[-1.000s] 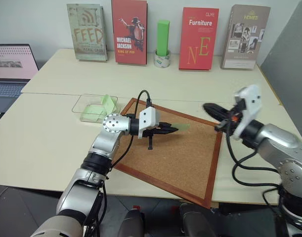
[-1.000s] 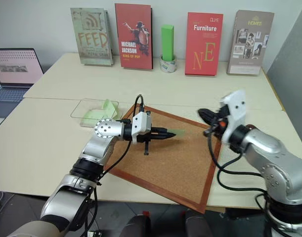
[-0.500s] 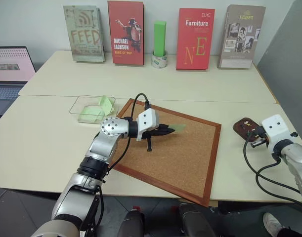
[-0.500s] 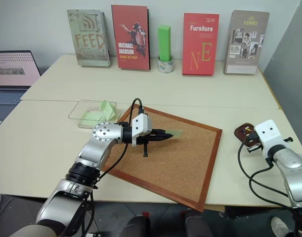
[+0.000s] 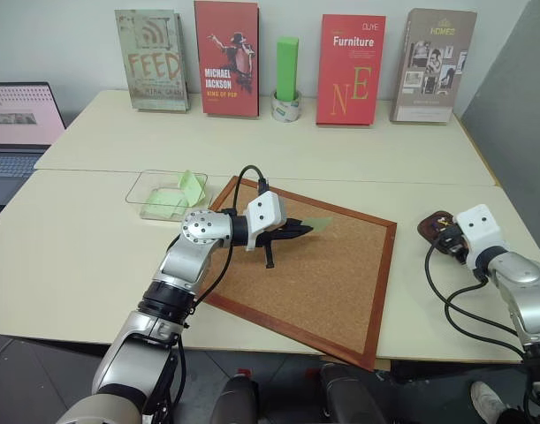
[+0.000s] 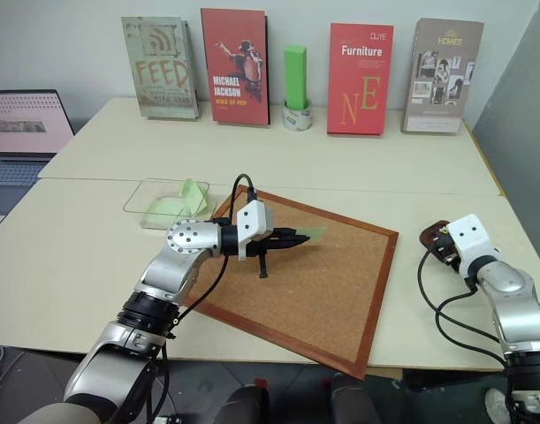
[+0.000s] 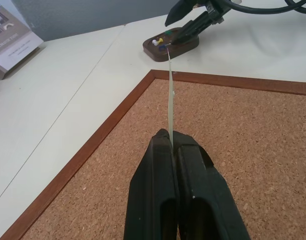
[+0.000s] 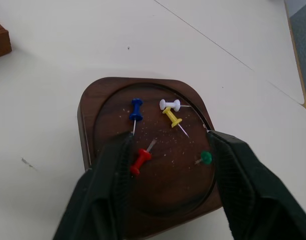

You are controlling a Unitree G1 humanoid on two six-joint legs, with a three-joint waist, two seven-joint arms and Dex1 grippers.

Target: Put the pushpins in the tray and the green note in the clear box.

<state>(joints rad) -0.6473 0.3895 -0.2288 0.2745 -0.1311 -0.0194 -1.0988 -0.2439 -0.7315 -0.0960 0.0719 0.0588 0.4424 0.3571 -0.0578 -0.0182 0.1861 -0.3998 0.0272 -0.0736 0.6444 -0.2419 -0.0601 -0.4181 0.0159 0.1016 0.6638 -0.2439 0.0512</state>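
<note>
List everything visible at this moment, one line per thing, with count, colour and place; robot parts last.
Pins: five, blue, white, yellow, red, green, in the tray.
Tray: one, dark brown, table right of the corkboard.
Note: one, pale green, in the left tool.
Box: one, clear, left of the corkboard, green notes inside.
Corkboard: one, wood-framed, centre.
Books: four, back wall.
Block: one, bright green, on a tape roll.
Laptop: one, far left.
Left tool: shut on the note.
Right tool: open over the tray.
</note>
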